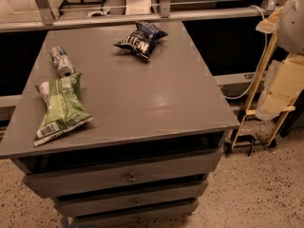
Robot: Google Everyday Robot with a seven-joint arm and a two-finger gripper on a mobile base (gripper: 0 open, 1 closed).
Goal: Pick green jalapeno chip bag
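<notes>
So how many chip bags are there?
2. The green jalapeno chip bag lies front left on the cabinet top; the dark blue chip bag sits at the back middle. The hand hangs off to the right.

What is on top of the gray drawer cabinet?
Visible: green jalapeno chip bag, silver can, navy chip bag; anything beneath bags is hidden. The tool hangs right of cabinet.

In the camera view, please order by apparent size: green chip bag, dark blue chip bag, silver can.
1. green jalapeno chip bag
2. dark blue chip bag (farther, so unsure)
3. silver can
The pincer hangs right of the table.
</notes>
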